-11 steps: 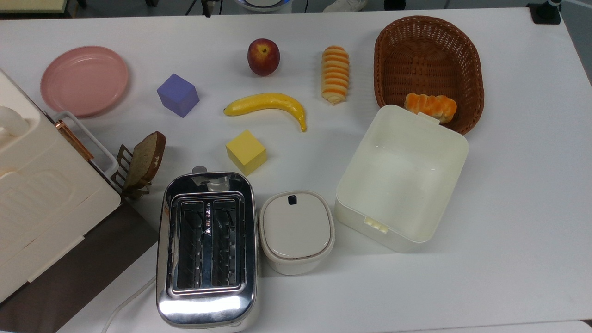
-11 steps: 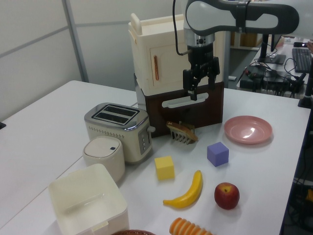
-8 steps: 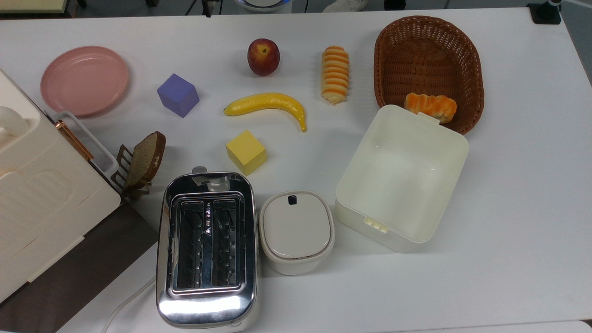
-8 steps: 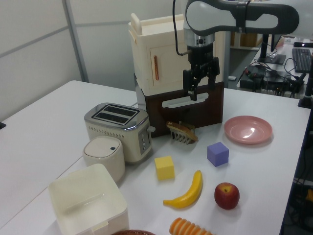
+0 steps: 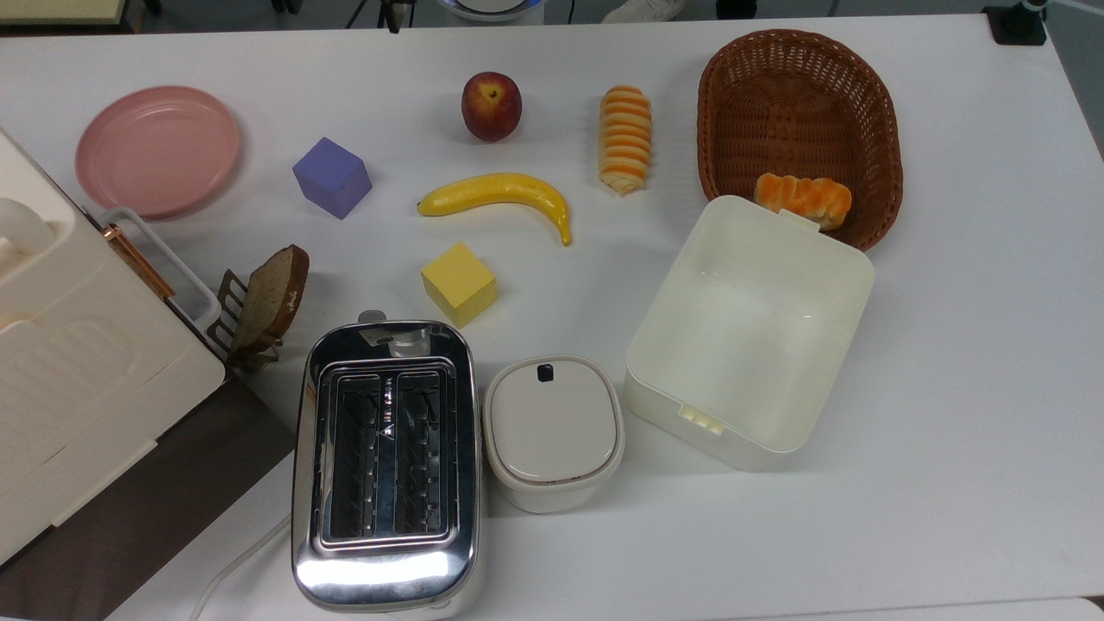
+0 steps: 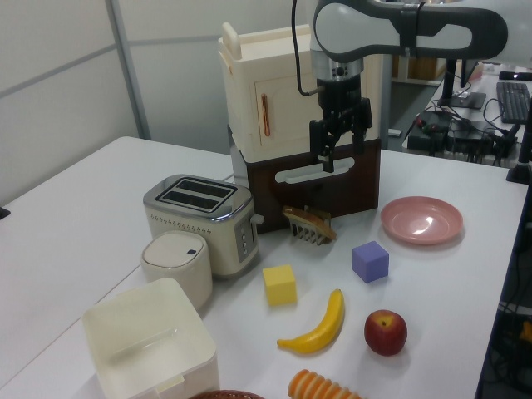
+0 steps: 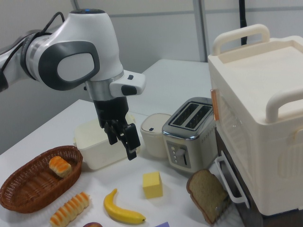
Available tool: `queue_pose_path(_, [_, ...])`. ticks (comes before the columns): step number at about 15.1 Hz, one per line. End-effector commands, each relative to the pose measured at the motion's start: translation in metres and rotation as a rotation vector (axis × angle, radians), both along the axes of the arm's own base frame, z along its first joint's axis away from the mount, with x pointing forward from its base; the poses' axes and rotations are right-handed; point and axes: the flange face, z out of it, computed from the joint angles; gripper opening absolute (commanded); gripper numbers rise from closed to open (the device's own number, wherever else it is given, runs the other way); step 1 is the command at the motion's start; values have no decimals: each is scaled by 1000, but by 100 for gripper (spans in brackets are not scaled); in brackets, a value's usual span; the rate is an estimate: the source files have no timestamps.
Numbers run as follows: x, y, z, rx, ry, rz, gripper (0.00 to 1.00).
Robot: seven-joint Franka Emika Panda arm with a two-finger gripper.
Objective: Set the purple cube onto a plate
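The fingers (image 6: 340,148) hang spread and bare, high above the white desk (image 5: 949,388). Well below them in the left view, the matte, sharp-edged purple cube (image 6: 370,261) sits on the desk, apart from the round, shallow pink plate (image 6: 421,220) with its raised rim. Beside the cube lie a smooth yellow cube (image 6: 280,284) and a curved banana (image 6: 319,326).

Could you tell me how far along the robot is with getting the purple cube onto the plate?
Nothing looks done yet. The purple cube sits on the table, apart from the bare pink plate. The end effector hangs open and empty, high above the table. Reaching, grasping, carrying and placing all remain.
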Motion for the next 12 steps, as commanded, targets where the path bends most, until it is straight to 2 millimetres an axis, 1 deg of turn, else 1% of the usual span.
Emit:
queue_pose_path(1, [-6,2,4,-2,11,-7,100])
queue_pose_path(12, [-7,4,0,1,23,18,100])
